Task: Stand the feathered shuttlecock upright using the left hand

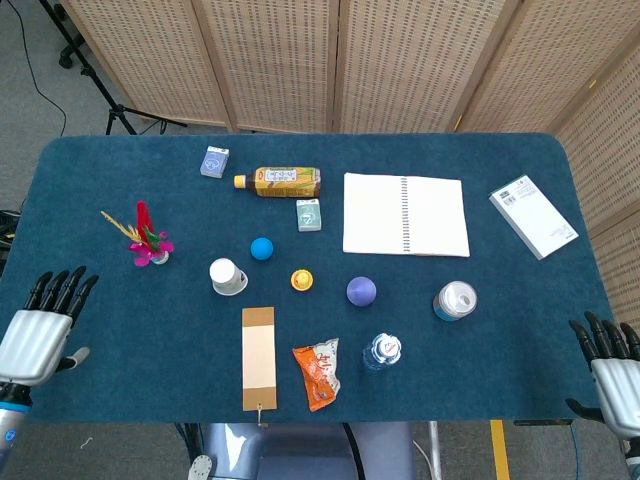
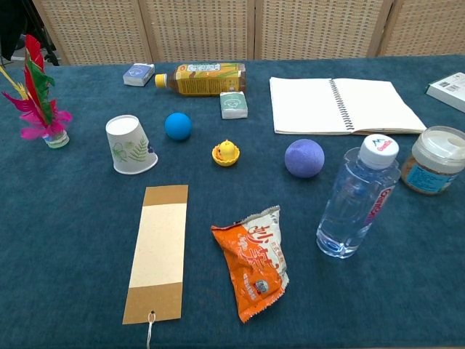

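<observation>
Only the head view shows the robot hands. The left robot hand (image 1: 38, 325) sits at the counter's (image 1: 150, 330) near-left edge, at about 8 o'clock, fingers spread and holding nothing. The feathered shuttlecock (image 1: 145, 238) stands upright on its base near the left edge, at about 9 o'clock, well apart from that robot hand, with bare blue cloth between them. The chest view shows its red and pink feathers rising straight. To its right stand an upturned paper cup (image 1: 226, 276) and a blue ball (image 1: 262, 248). The right robot hand (image 1: 612, 368) rests at about 4 o'clock, off the near-right corner, fingers apart and empty. Wicker screens (image 1: 340, 60) line the far side.
</observation>
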`<act>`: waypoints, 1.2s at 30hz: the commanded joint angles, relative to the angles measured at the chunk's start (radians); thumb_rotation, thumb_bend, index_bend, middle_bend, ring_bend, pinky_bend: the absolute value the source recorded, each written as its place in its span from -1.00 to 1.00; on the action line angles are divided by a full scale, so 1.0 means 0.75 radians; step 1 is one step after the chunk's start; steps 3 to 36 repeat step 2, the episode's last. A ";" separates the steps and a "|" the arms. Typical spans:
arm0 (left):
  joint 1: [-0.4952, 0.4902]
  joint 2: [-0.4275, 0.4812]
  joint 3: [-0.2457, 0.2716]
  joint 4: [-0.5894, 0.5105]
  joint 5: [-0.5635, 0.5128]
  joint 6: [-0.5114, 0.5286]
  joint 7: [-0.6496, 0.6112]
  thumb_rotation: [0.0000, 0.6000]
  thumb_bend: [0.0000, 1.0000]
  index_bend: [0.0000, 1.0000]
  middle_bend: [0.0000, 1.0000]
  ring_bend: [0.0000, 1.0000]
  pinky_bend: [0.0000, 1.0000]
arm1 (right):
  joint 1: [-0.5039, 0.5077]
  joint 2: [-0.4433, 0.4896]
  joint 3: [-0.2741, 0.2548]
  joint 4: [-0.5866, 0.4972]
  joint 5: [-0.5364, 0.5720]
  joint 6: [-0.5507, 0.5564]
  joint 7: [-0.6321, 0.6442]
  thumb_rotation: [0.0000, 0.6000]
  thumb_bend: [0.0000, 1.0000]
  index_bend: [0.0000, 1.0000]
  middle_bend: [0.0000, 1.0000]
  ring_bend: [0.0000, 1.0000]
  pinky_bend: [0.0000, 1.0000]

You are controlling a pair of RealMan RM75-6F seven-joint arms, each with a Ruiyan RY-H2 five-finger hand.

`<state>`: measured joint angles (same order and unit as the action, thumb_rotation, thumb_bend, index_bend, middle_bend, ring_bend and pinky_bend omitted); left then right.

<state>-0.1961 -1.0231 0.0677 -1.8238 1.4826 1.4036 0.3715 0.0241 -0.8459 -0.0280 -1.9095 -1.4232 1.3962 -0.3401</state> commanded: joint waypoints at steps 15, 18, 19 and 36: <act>0.032 -0.061 0.024 0.050 -0.024 -0.030 -0.040 1.00 -1.00 -1.00 -1.00 -1.00 -1.00 | 0.002 -0.001 0.007 0.010 0.024 -0.006 0.000 1.00 -1.00 -1.00 -1.00 -1.00 -1.00; 0.032 -0.061 0.024 0.050 -0.024 -0.030 -0.040 1.00 -1.00 -1.00 -1.00 -1.00 -1.00 | 0.002 -0.001 0.007 0.010 0.024 -0.006 0.000 1.00 -1.00 -1.00 -1.00 -1.00 -1.00; 0.032 -0.061 0.024 0.050 -0.024 -0.030 -0.040 1.00 -1.00 -1.00 -1.00 -1.00 -1.00 | 0.002 -0.001 0.007 0.010 0.024 -0.006 0.000 1.00 -1.00 -1.00 -1.00 -1.00 -1.00; 0.032 -0.061 0.024 0.050 -0.024 -0.030 -0.040 1.00 -1.00 -1.00 -1.00 -1.00 -1.00 | 0.002 -0.001 0.007 0.010 0.024 -0.006 0.000 1.00 -1.00 -1.00 -1.00 -1.00 -1.00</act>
